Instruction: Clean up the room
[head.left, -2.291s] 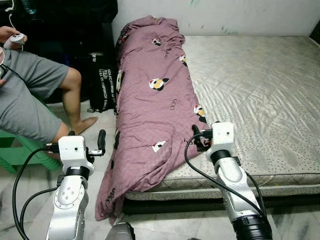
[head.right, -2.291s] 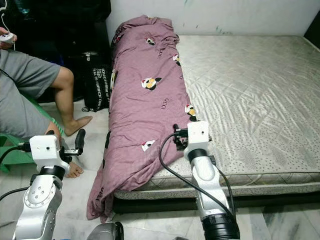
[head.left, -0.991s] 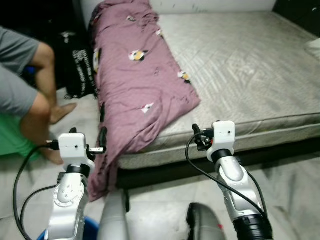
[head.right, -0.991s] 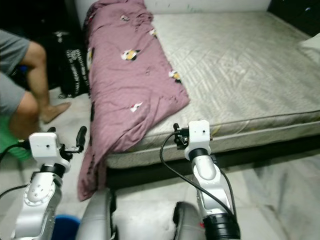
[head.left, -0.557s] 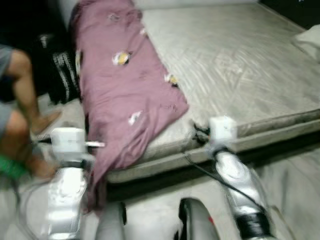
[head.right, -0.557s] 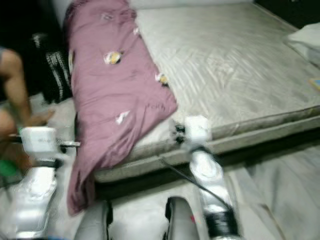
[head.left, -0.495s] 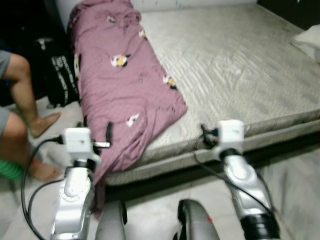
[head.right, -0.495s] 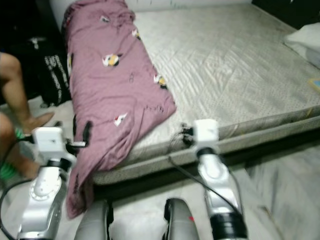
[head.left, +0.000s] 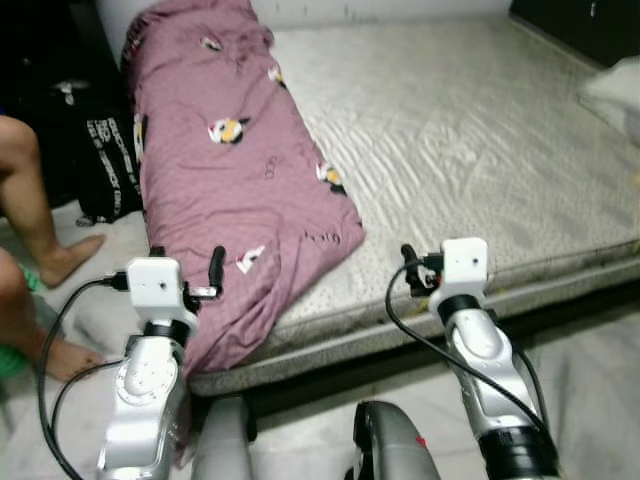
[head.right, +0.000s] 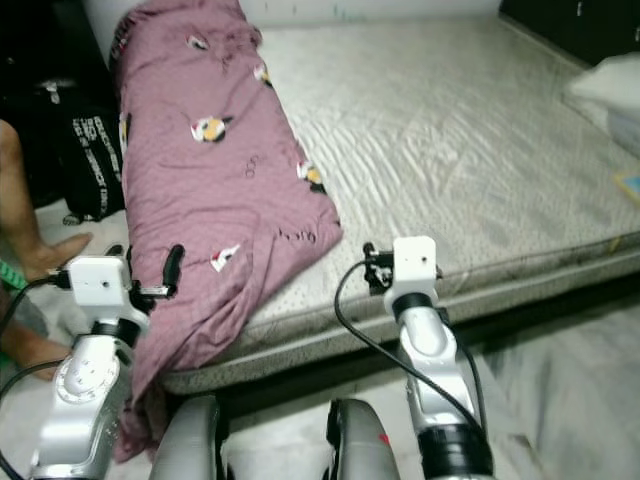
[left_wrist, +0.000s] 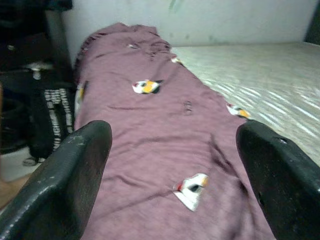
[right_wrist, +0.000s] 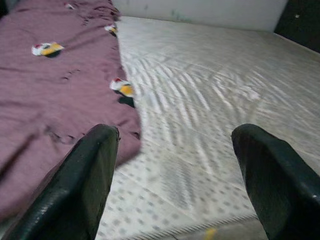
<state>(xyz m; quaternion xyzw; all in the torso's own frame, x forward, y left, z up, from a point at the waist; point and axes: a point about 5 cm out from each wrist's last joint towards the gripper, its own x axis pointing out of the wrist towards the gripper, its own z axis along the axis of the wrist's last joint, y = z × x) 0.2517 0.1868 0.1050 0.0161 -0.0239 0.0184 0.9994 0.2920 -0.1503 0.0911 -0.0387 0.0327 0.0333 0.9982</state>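
Bed: bare grey mattress (head.left: 480, 130), low on the floor.
Blanket: purple blanket (head.left: 220, 190) heaped along the mattress's left edge, spilling floorward, probably awaiting folding.
Left gripper (left_wrist: 175, 165): fingers apart, aimed at the blanket.
Right gripper (right_wrist: 175, 170): fingers apart, empty, facing the mattress edge.

Head cameras downward; wrist cameras bedward.

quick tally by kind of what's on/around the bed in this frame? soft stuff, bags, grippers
Bedding: 3: purple blanket, mattress, white pillow at the far right edge
Bags: 1: black bag on the floor beside the bed
Grippers: 2: left gripper and right gripper, both open, holding nothing
Total: 6
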